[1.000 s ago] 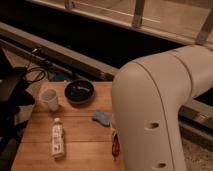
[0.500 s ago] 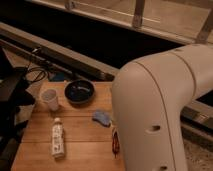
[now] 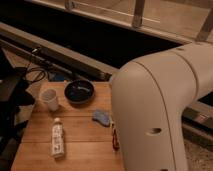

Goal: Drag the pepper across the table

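The big white arm [image 3: 160,110] fills the right half of the view, and the gripper is somewhere behind it, hidden, so whether it holds anything I cannot tell. Within the outline of the table [image 3: 80,145], the pepper [image 3: 115,139] shows as a thin dark red sliver right at the arm's edge, near the tabletop's 3 o'clock side, partly covered by the arm. Just up at its 11 o'clock lies a small blue object [image 3: 101,117], close but apart. The white bottle [image 3: 57,139] lies flat over at 9 o'clock from the pepper, well apart. Up at the table's 12 o'clock edge sits the dark bowl [image 3: 79,92], with the white cup [image 3: 49,99] just beside it at its 8 o'clock
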Controlling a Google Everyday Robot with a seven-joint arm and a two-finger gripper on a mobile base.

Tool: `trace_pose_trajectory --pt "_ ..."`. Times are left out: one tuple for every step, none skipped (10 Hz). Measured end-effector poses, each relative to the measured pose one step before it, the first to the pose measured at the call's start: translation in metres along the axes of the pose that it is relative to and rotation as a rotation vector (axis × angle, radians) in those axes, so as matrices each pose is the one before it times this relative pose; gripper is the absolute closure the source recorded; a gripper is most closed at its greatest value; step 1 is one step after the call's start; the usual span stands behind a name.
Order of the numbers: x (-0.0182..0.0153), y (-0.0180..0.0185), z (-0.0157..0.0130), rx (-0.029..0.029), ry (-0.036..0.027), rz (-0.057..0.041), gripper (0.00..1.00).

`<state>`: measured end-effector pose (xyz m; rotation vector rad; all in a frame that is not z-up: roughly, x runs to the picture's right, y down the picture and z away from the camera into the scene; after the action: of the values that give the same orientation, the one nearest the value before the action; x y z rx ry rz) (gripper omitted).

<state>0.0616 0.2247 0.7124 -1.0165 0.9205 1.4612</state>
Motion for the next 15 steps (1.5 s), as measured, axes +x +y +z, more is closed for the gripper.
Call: trace_pose_trajectory --pt "-0.00098 0.00516 0.00058 -0.00858 -0.02643 -0.01156 0.95" --pt "-0.00194 0.00337 0.00018 -0.01248 -0.03908 -0.00523 0.95" --pt "-0.00011 0.01186 0.00354 -0.01279 -0.03752 -0.01663 0.95" --pt "0.00046 0.01595 0.00808 -0.01077 -0.02421 -0.02388 0.95" --pt "0.00050 0.00625 0.00518 -0.00771 -0.01074 -0.01159 0.95" --pt "-0.00009 0.00345 0.00557 -0.01310 -0.00638 -0.00422 0.95" --pt "-0.00161 0.00159 0.00565 -0.01291 -0.00092 -0.00569 0.95" --pt "-0.00203 0.00357 0.00778 -0.01408 0.00255 -0.01010 0.95" --pt "-0.00345 0.00851 0.00952 -0.02722 0.00528 -0.01849 0.95" --pt "-0.00111 0.00751 0.00321 -0.01382 0.00312 -0.01200 0.95" --pt "0.00039 0.01851 0.00384 -0.01992 0.00811 -0.02687 0.95" --pt "0.00049 0.01308 0.00265 -0.00996 0.00396 -0.02038 0.95" --pt "0.00121 0.01597 0.00432 -0.00838 0.00799 -0.02974 0.95" --pt "0.00070 0.01536 0.00486 -0.00758 0.01100 -0.03288 0.95" --pt "0.00016 0.01144 0.00445 -0.00900 0.01268 -0.03001 0.95"
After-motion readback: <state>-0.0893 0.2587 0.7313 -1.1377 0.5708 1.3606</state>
